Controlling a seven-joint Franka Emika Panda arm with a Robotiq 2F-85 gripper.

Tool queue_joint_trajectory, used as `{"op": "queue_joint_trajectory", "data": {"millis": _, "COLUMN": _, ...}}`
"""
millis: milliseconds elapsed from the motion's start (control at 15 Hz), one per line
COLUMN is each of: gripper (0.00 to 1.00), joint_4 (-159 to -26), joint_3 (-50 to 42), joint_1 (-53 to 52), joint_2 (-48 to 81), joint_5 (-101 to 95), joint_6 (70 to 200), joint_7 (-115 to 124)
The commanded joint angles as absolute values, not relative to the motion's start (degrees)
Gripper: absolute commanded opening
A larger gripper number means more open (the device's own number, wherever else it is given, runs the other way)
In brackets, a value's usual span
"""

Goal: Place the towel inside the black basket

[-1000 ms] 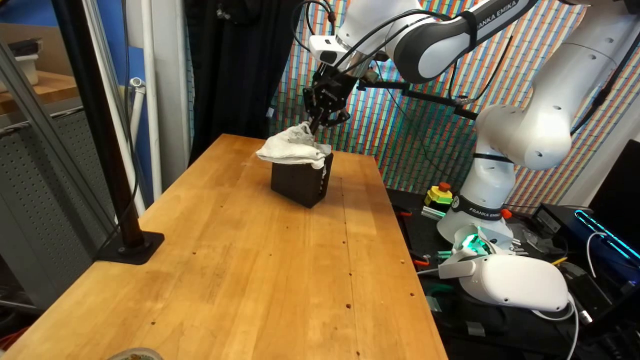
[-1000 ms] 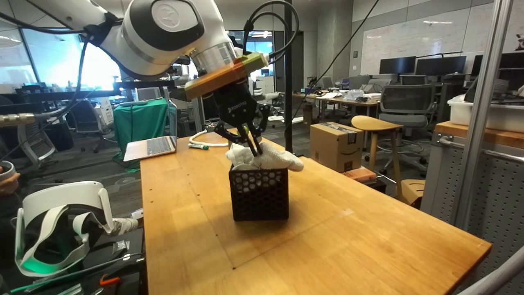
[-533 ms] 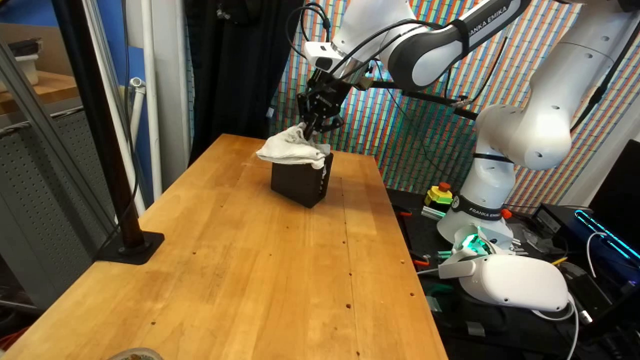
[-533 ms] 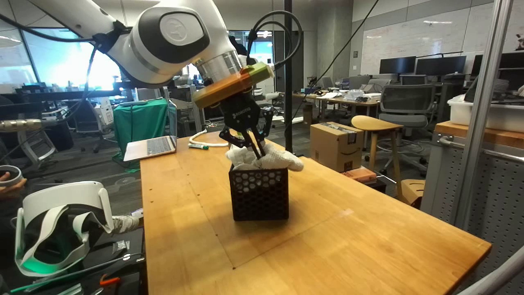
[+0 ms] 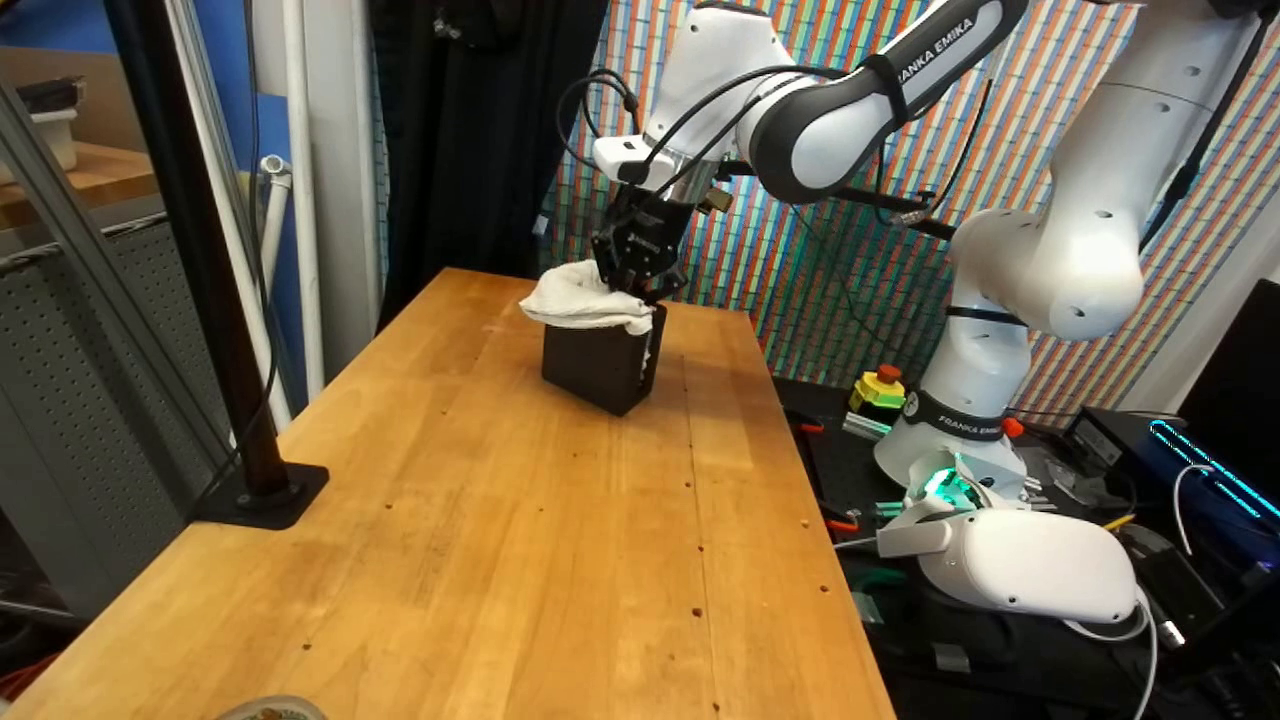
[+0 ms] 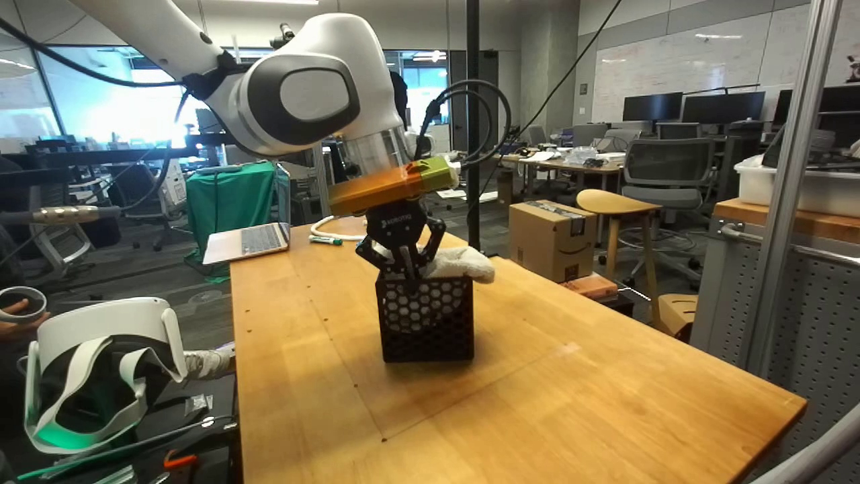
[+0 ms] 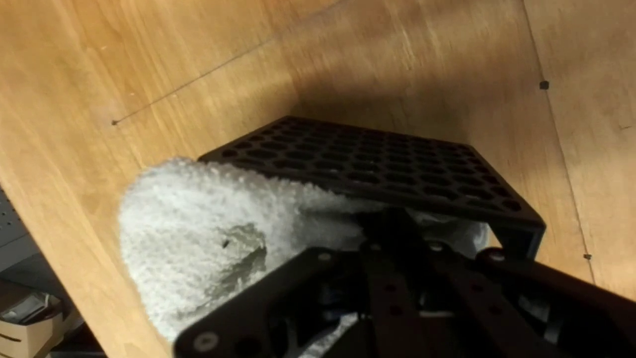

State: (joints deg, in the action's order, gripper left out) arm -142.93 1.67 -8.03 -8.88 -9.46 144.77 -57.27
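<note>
Fingers [image 7: 392, 298]: clenched, tips buried, for tamping, probably!
Towel [image 5: 575, 300]: partly inside, flap overhanging!
Black basket [image 5: 595, 365]: upright, rim propping that flap.

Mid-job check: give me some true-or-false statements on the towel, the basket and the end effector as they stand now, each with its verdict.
1. The black basket stands upright on the wooden table. True.
2. In an exterior view, the white towel shows through the holes in the black basket's side. True.
3. The white towel lies completely inside the black basket. False: part of it sticks out over the rim.
4. The end effector points down at the black basket's opening. True.
5. The end effector is wide open. False: its jaws stand together; whether they pinch cloth is hidden.
6. The overhanging part of the white towel rests on the wooden table. False: it hangs in the air.
</note>
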Motion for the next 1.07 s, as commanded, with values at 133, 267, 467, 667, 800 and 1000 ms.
{"op": "queue_joint_trajectory", "data": {"millis": 133, "gripper": 0.11, "joint_4": -140.0, "joint_3": 1.8, "joint_1": -8.2, "joint_2": -4.4, "joint_5": -3.7, "joint_6": 140.5, "joint_7": -62.8}}
{"op": "queue_joint_trajectory", "data": {"millis": 267, "gripper": 0.12, "joint_4": -139.0, "joint_3": 1.9, "joint_1": -7.9, "joint_2": -3.1, "joint_5": -2.3, "joint_6": 139.1, "joint_7": -64.1}}
{"op": "queue_joint_trajectory", "data": {"millis": 467, "gripper": 0.11, "joint_4": -137.7, "joint_3": 2.3, "joint_1": -7.3, "joint_2": -2.9, "joint_5": -2.3, "joint_6": 137.3, "joint_7": -64.3}}
{"op": "queue_joint_trajectory", "data": {"millis": 667, "gripper": 0.12, "joint_4": -138.0, "joint_3": 2.9, "joint_1": -6.9, "joint_2": -7.6, "joint_5": -7.1, "joint_6": 135.9, "joint_7": -60.9}}
{"op": "queue_joint_trajectory", "data": {"millis": 800, "gripper": 0.11, "joint_4": -138.7, "joint_3": 3.4, "joint_1": -7.0, "joint_2": -11.5, "joint_5": -11.2, "joint_6": 135.7, "joint_7": -59.0}}
{"op": "queue_joint_trajectory", "data": {"millis": 1000, "gripper": 0.12, "joint_4": -138.6, "joint_3": 4.1, "joint_1": -7.5, "joint_2": -15.9, "joint_5": -15.1, "joint_6": 135.2, "joint_7": -57.8}}
